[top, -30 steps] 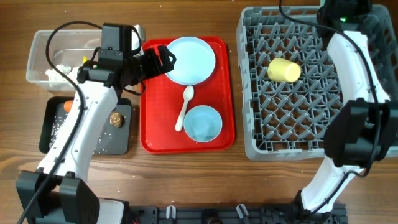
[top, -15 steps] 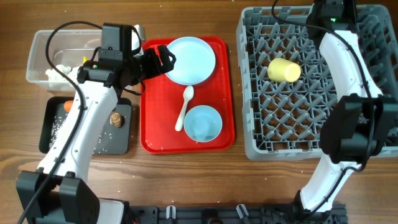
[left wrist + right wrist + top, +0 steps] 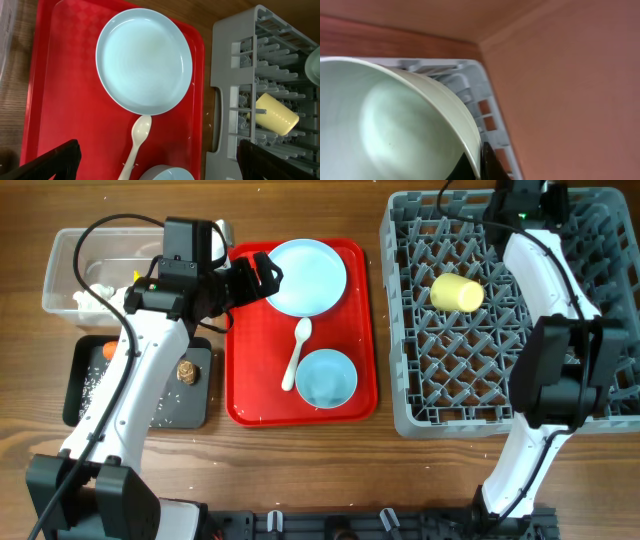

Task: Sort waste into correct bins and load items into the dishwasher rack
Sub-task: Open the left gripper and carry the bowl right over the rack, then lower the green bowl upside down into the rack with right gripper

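Observation:
My left gripper [image 3: 262,277] hangs open over the left part of the red tray [image 3: 250,370], just left of the round light-blue plate [image 3: 306,276]. Between its fingers in the left wrist view lie the plate [image 3: 145,60], the white spoon [image 3: 136,145] and the rim of the light-blue bowl [image 3: 165,174]. The spoon [image 3: 298,352] and that bowl [image 3: 326,378] rest on the tray. My right gripper [image 3: 480,162] is shut on the rim of the pale green bowl [image 3: 385,125] at the far corner of the dishwasher rack [image 3: 470,95]. The yellow cup [image 3: 457,292] lies on its side in the rack [image 3: 480,370].
A clear tub [image 3: 70,255] at the far left holds white tissue [image 3: 88,297]. In front of it a black tray [image 3: 195,405] carries a carrot [image 3: 108,350], a brown lump [image 3: 187,370] and loose rice [image 3: 95,385]. The right arm [image 3: 545,260] reaches across the rack.
The right arm has shifted a little to the left along the rack's far edge. The left arm and the things on the tray have not moved.

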Action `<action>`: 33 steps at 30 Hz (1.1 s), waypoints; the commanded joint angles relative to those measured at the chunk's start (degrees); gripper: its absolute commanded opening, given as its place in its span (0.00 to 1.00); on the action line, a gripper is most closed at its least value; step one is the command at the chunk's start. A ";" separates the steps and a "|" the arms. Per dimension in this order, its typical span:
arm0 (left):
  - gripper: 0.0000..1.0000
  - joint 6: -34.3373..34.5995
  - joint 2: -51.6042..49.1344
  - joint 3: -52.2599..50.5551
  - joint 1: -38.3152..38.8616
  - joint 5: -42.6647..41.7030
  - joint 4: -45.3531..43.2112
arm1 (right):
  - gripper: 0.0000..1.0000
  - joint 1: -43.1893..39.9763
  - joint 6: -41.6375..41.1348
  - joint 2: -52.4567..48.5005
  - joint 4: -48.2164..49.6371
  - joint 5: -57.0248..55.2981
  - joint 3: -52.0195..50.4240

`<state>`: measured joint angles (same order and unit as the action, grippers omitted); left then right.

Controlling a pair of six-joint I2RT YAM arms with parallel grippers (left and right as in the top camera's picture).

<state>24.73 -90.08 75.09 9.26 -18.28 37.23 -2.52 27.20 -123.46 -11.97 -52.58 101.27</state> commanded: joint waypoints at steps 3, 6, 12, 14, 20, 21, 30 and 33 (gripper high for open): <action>1.00 -0.28 0.61 1.33 -0.22 0.35 -0.17 | 0.04 -0.24 4.02 -0.79 1.33 -5.07 0.22; 1.00 -0.28 0.61 1.33 -0.22 0.35 -0.17 | 0.04 -0.22 2.08 -0.83 -0.61 -5.05 0.22; 1.00 -0.28 0.61 1.33 -0.22 0.35 -0.20 | 0.04 0.15 0.48 -0.83 -3.08 -5.33 0.22; 1.00 -0.28 0.61 1.33 -0.22 0.35 -0.17 | 0.04 0.37 -0.66 -0.83 -4.31 -5.31 0.22; 1.00 -0.28 0.61 1.33 -0.22 0.35 -0.17 | 0.04 0.50 -5.95 -0.83 -9.20 -5.25 0.22; 1.00 -0.28 0.61 1.33 -0.22 0.35 -0.20 | 0.04 0.61 -6.34 -0.83 -9.62 -5.25 0.22; 1.00 -0.28 0.61 1.33 -0.22 0.35 -0.17 | 0.04 3.58 -6.36 -0.83 -11.23 -5.29 0.22; 1.00 -0.28 0.61 1.33 -0.22 0.35 -0.20 | 0.04 4.61 -6.29 -0.83 -11.50 -5.51 0.22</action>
<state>24.73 -90.08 75.09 9.26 -18.28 37.23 0.27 22.06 -123.48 -22.52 -59.07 101.27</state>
